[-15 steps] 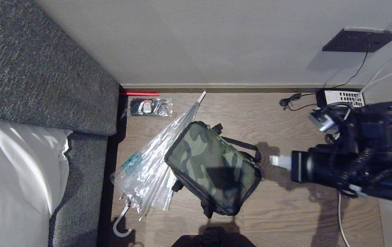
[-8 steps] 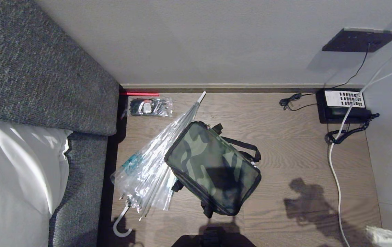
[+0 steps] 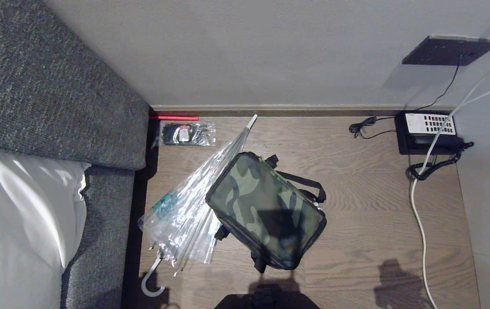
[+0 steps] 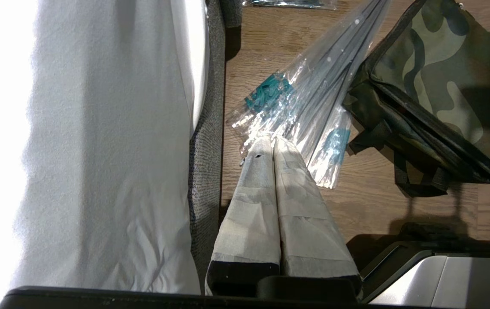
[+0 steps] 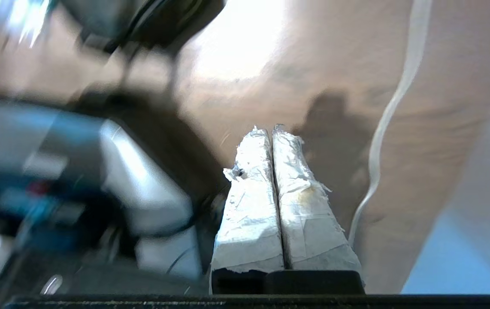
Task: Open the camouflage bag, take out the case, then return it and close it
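Note:
The camouflage bag (image 3: pixel 266 210) lies closed on the wooden floor in the head view, green patterned top up, black straps at its far corner. It also fills a corner of the left wrist view (image 4: pixel 442 86). The case is hidden. Neither arm shows in the head view. My left gripper (image 4: pixel 272 138) is shut and empty, hanging by the sofa with its tips over the wrapped umbrella. My right gripper (image 5: pixel 266 129) is shut and empty above bare floor, away from the bag, beside a white cable (image 5: pixel 393 107).
A clear plastic-wrapped umbrella (image 3: pixel 193 201) leans against the bag's left side. A grey sofa (image 3: pixel 47 94) with a white cushion (image 3: pixel 17 214) borders the left. A small packet (image 3: pixel 187 133) lies by the wall. A phone (image 3: pixel 427 131) and cables sit at the right.
The right arm, which stood at the right of the head view a second ago, has swung down and out of that view; only its shadow shows on the floor. The bag has not moved.

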